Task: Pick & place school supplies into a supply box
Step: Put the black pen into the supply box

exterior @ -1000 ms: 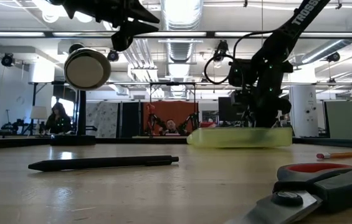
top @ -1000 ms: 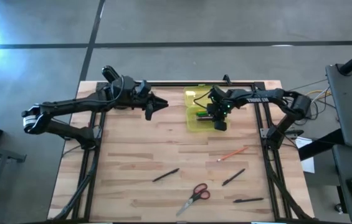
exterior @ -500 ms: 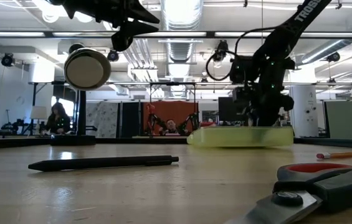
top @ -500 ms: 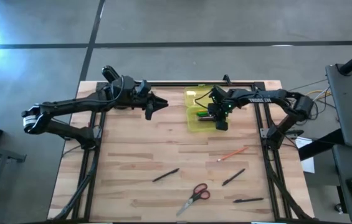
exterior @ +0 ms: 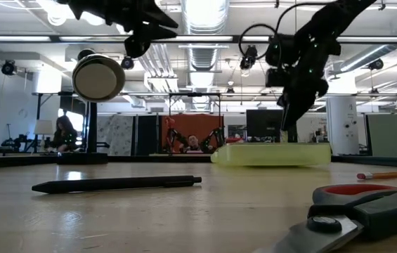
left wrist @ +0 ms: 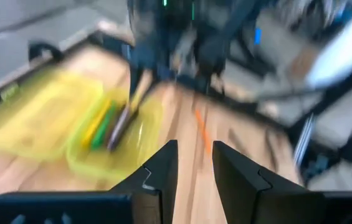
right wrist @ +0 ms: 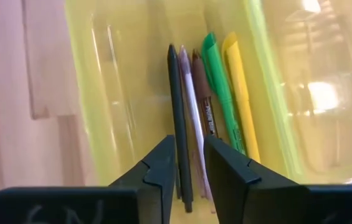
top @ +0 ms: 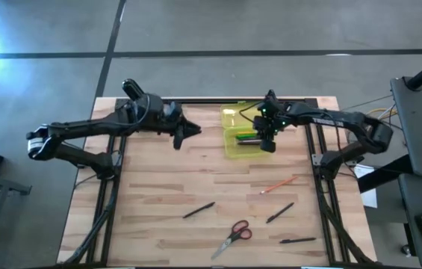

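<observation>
A pale wooden table [top: 158, 194] made of butcher-block planks is seen from above, framed by black rails and set on a grey concrete floor [top: 211, 30] crossed by dark lines. Near the far edge the supply box [top: 242, 134] is laid open, its lid [top: 232, 116] folded flat beside it on the far side. Inside the box a black pen [right wrist: 178, 124], a pink-purple pen [right wrist: 190, 118], a brown pen [right wrist: 202, 99], a green pen [right wrist: 219, 87] and a yellow pen [right wrist: 241, 93] are lined up side by side.

The right gripper [top: 268, 142] is held above the box, its fingers parted by a narrow gap with nothing between them. The left gripper [top: 188, 131] is raised above the table, well apart from the box, its fingers likewise slightly parted and empty.

On the near half of the table are scattered an orange pencil [top: 278, 184], three black pens [top: 199, 211] [top: 280, 213] [top: 298, 240] and red-handled scissors [top: 233, 236].

In the low view an open workspace is seen beyond the table, with ceiling ducts [exterior: 202, 28], strip lights and partitions; a seated person [exterior: 63, 133] is visible at the far left.
</observation>
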`<state>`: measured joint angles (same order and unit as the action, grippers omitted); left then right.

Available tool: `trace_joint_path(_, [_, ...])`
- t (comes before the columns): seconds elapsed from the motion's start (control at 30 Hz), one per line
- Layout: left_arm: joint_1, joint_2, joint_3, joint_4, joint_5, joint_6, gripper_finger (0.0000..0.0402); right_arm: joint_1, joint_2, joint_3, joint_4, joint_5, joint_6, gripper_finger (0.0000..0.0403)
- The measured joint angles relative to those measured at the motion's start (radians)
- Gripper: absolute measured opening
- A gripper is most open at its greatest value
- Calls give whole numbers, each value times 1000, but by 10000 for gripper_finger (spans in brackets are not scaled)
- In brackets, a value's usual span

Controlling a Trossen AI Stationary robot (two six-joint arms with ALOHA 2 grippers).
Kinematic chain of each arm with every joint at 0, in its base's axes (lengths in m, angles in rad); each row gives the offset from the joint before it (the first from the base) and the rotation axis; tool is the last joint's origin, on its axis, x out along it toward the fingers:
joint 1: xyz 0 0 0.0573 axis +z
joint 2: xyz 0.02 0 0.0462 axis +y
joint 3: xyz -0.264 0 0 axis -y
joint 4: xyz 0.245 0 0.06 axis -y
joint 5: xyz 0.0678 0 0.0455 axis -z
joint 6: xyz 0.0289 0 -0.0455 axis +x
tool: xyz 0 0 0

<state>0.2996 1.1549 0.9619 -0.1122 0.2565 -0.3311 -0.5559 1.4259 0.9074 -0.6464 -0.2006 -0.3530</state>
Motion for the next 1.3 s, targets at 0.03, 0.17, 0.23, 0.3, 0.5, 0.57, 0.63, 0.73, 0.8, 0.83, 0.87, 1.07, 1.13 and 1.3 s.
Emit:
trace_joint_path(0.03, [-16, 0, 4, -49, -5, 34, 84, 4, -17, 1, -3, 0, 20, 72])
trace_joint_path(0.17, [-116, 0, 18, -270, -105, 168, 84, 38, -91, 0, -8, -3, 122, 71])
trace_joint_path(0.23, [-165, 0, 17, -340, -140, 197, 84, 65, -127, 0, -8, -4, 175, 73])
trace_joint_path(0.3, [-215, 0, 16, -382, -147, 201, 84, 105, -163, 0, 0, -4, 224, 77])
trace_joint_path(0.5, [-376, 2, -18, -414, -201, 234, 84, 246, -242, 0, 27, 38, 389, 82])
trace_joint_path(0.57, [-430, 2, -36, -414, -228, 233, 84, 298, -261, 0, 34, 65, 440, 82])
trace_joint_path(0.63, [-482, 2, -55, -412, -256, 220, 84, 349, -279, 0, 37, 100, 495, 83])
trace_joint_path(0.73, [-556, 2, -91, -396, -313, 178, 84, 425, -300, 0, 50, 142, 566, 87])
trace_joint_path(0.8, [-603, 2, -112, -378, -343, 138, 84, 473, -309, 0, 67, 154, 587, 90])
trace_joint_path(0.83, [-628, 2, -122, -365, -360, 112, 84, 497, -313, 0, 78, 154, 592, 92])
trace_joint_path(0.87, [-653, 2, -132, -347, -383, 85, 84, 521, -314, 0, 88, 157, 599, 94])
trace_joint_path(1.07, [-798, 56, -164, -214, -576, -72, 84, 648, -313, 0, 140, 186, 646, 103])
trace_joint_path(1.13, [-830, 97, -156, -197, -611, -146, 84, 685, -313, 0, 141, 186, 662, 106])
trace_joint_path(1.3, [-874, 233, -97, -190, -617, -268, 84, 764, -313, 0, 148, 209, 698, 109])
